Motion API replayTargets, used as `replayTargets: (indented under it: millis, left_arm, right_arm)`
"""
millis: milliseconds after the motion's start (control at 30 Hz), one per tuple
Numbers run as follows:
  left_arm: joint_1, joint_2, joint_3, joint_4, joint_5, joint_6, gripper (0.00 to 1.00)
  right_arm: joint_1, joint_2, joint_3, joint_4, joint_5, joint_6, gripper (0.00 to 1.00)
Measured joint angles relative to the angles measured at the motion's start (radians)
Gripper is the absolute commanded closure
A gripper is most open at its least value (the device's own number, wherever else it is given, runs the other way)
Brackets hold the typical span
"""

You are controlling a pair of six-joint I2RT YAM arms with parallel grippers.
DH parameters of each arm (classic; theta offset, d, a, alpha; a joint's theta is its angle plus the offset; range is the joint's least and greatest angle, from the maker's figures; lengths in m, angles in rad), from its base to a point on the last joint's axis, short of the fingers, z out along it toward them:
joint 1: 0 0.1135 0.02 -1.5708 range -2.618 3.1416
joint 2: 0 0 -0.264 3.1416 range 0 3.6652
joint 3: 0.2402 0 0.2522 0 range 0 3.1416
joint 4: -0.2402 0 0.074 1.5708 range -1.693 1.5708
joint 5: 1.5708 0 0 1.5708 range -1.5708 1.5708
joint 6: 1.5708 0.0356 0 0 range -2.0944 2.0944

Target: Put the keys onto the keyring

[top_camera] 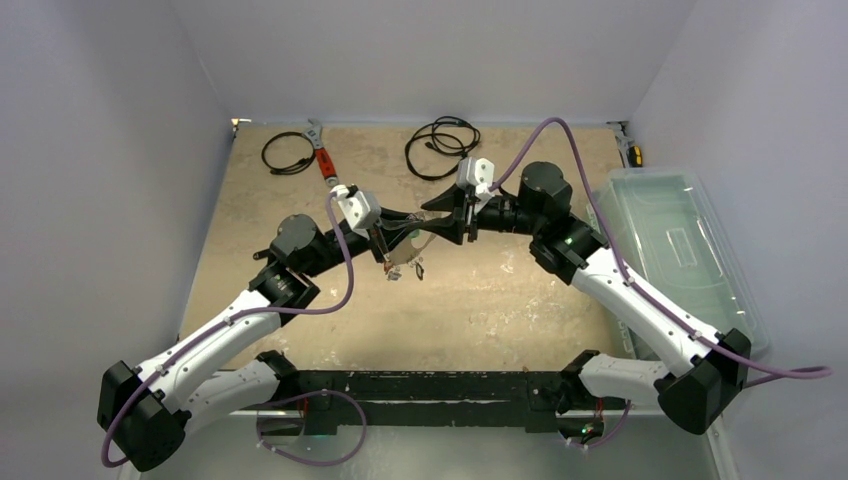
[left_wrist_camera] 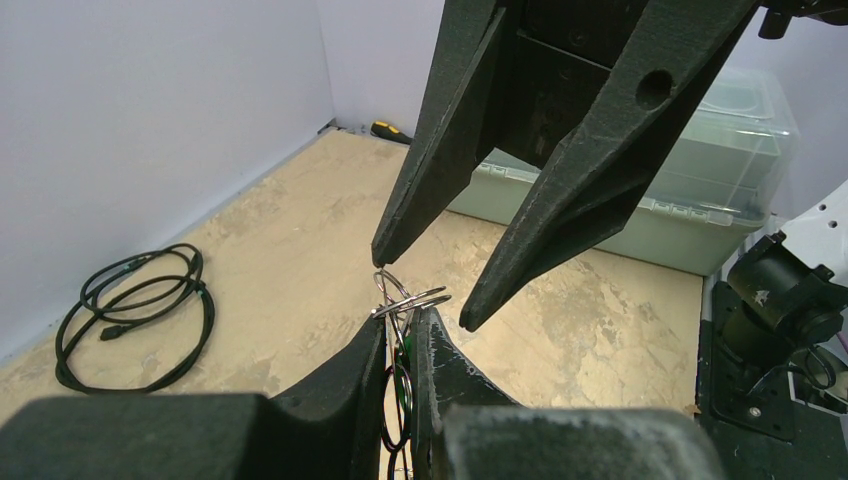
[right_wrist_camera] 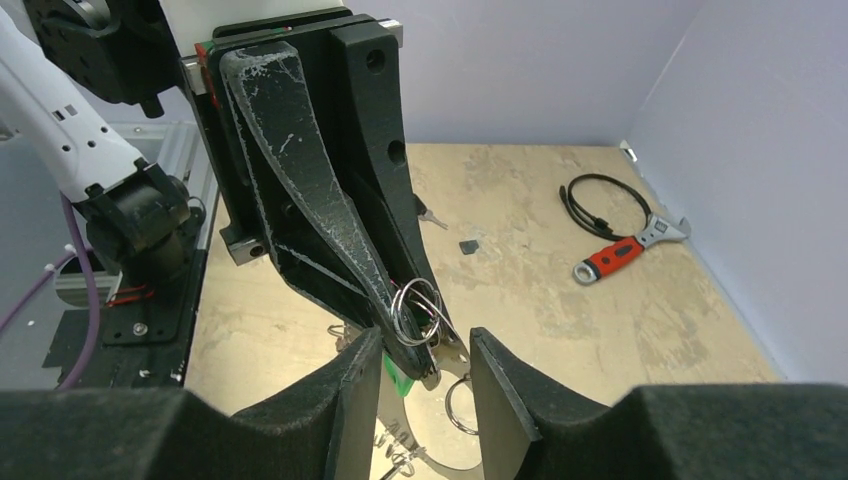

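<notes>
My left pincer [right_wrist_camera: 425, 365] is clamped on a small bunch of thin wire loops [right_wrist_camera: 415, 310], held above the table [top_camera: 480, 300]. A green tag [right_wrist_camera: 397, 380] sits just under its tips. My right pincer [left_wrist_camera: 424, 292] faces it nose to nose, its jaws apart on either side of those loops and touching nothing. The flat grey keyring [top_camera: 403, 258] is right below the left pincer's tip, with a key on the table [right_wrist_camera: 395, 455], well away from it. I cannot tell whether the keyring is also gripped. Farther back lie a red-handled wrench [right_wrist_camera: 625, 250] and coiled black cables [left_wrist_camera: 130, 310]. A clear plastic bin [top_camera: 680, 250] stands at the right edge.
</notes>
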State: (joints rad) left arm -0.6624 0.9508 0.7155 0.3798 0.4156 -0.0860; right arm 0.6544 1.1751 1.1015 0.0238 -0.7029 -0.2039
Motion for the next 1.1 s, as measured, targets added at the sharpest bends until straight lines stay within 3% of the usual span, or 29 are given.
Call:
replayTargets:
  millis: [1100]
  left_arm:
    - [0.0,0.001,0.0,-0.002,-0.018,0.002,1.0]
  right_arm:
    - [0.0,0.039,0.024,0.069,-0.015,0.074,0.89]
